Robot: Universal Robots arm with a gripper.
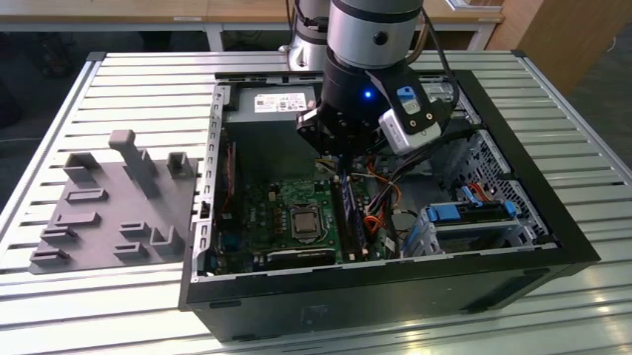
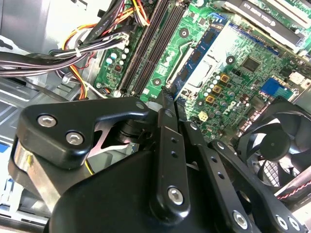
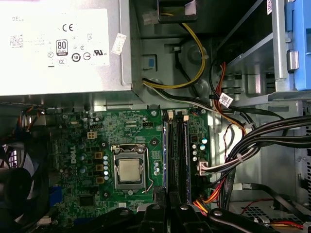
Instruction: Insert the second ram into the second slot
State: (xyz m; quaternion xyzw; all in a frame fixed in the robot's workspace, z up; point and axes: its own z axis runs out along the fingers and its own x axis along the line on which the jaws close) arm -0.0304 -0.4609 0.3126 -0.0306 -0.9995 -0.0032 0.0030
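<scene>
My gripper (image 1: 341,164) reaches down into the open computer case (image 1: 513,259), over the motherboard. In the second wrist view its black fingers (image 2: 165,121) stand close together, shut on the near end of the second ram (image 2: 197,56), a thin dark blue stick with black chips. The stick runs lengthwise beside the black memory slots (image 2: 150,43). In the first wrist view it shows edge-on as a thin bluish line (image 3: 165,155) next to the slots (image 3: 180,150), on the processor's side. I cannot tell whether it touches a slot.
The processor (image 3: 129,170) sits beside the slots and the power supply (image 3: 58,48) behind them. Cable bundles (image 3: 243,141) crowd the slots' other side. A fan (image 2: 272,145) and the blue drive bay (image 1: 474,211) are nearby. A grey fixture plate (image 1: 109,207) lies outside the case.
</scene>
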